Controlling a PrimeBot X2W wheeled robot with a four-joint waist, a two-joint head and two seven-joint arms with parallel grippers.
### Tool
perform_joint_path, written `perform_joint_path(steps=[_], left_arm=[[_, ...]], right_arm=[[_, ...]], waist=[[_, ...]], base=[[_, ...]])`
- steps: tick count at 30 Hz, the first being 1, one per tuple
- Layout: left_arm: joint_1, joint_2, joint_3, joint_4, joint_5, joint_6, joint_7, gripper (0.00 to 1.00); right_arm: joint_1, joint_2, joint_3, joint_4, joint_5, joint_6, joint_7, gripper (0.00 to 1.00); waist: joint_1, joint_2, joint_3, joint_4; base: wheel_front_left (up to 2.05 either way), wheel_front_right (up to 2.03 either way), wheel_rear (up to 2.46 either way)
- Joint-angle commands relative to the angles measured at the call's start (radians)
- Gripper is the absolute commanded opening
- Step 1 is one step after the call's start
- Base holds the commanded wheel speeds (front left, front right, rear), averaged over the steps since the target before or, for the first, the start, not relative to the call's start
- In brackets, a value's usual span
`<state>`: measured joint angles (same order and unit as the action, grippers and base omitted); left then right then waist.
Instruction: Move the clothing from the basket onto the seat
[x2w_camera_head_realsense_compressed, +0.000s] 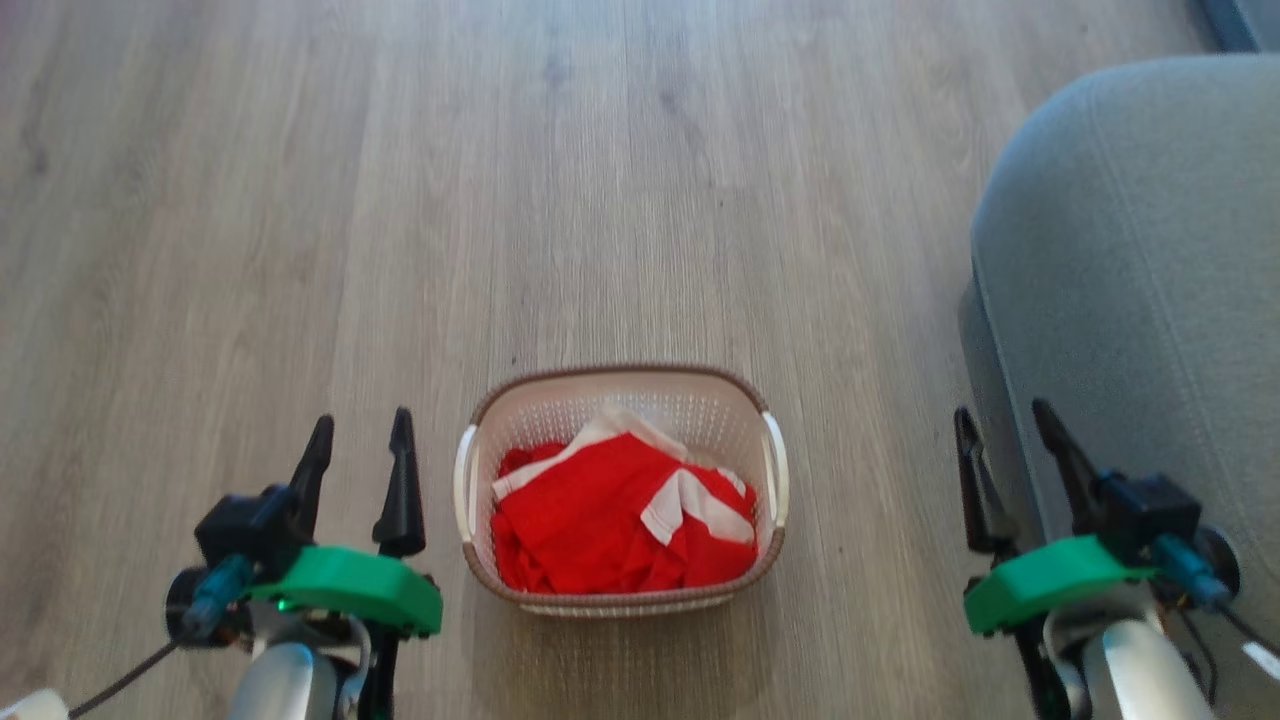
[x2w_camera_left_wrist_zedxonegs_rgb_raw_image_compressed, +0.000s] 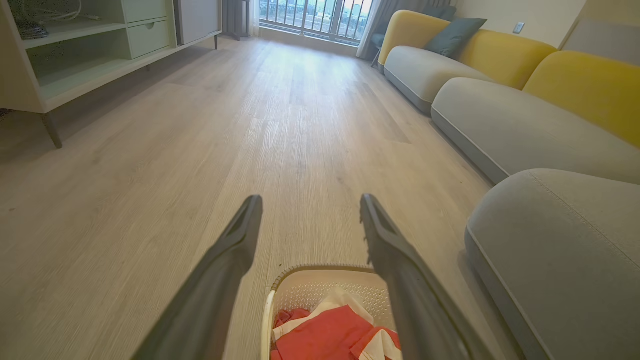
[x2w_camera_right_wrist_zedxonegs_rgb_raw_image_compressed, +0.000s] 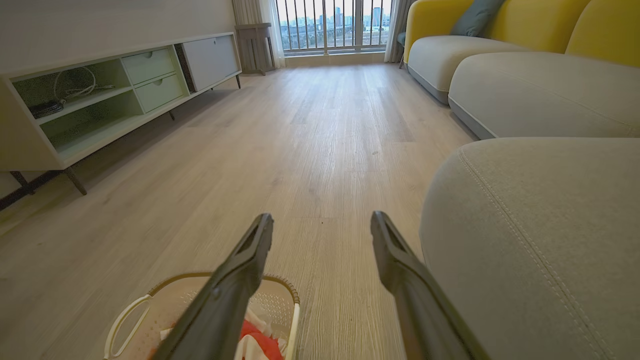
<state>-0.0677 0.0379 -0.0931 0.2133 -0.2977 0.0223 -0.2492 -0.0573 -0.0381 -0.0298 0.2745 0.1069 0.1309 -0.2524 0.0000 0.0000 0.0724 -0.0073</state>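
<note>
- Left tool (x2w_camera_head_realsense_compressed: 362, 418): fingers spread wide, nothing between them. It hovers above the floor (x2w_camera_head_realsense_compressed: 300, 200) with its tips pointing forward.
- Right tool (x2w_camera_head_realsense_compressed: 1001, 408): also spread wide and empty, tips forward, close to the front edge of the seat (x2w_camera_head_realsense_compressed: 1130, 250).
- Basket (x2w_camera_head_realsense_compressed: 620, 371): stands upright on the floor between the two tools and below finger level. It is just inboard of the left tool and farther from the right one. Neither tool touches it.
- Basket contents: the clothing (x2w_camera_head_realsense_compressed: 600, 530), red with white bands, lies in a crumpled heap below the rim on the side nearest the tools. I cannot tell from the folds whether it is one garment or several.
- Seat: on the outer side of the right tool and higher than the basket rim. The part in view is bare.
- Step in hand (judgement): the very start. All the cloth is in the basket and no reach has begun.
- Next move (judgement): one tool swings inward and down into the basket, then closes on a raised fold. It should bite deep, since soft cloth slips. The lift must clear the rim so the light basket is not dragged along. The carry then goes toward the right tool's outer side, onto the seat.
</note>
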Motion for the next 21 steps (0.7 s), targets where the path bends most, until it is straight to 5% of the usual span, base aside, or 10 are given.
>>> perform_joint_path(steps=[1,11,21], left_arm=[[-0.065,0.012,0.017,-0.035,0.014,0.003,-0.013,1.00],[-0.276,0.012,-0.099,0.053,0.064,-0.023,-0.013,1.00],[-0.593,0.019,-0.213,0.360,0.202,-0.053,-0.012,1.00]], right_arm=[[-0.067,-0.012,0.017,-0.045,0.002,0.000,-0.009,1.00],[-0.199,-0.012,-0.032,-0.152,-0.014,0.000,-0.009,1.00],[-0.351,-0.012,-0.065,-0.255,-0.020,0.000,-0.009,1.00]], waist=[[0.0000,0.0000,0.044,-0.005],[0.0000,0.0000,0.376,-0.008],[0.0000,0.0000,0.664,-0.041]], base=[[0.00,0.00,0.00],[0.00,0.00,0.00],[0.00,0.00,0.00]])
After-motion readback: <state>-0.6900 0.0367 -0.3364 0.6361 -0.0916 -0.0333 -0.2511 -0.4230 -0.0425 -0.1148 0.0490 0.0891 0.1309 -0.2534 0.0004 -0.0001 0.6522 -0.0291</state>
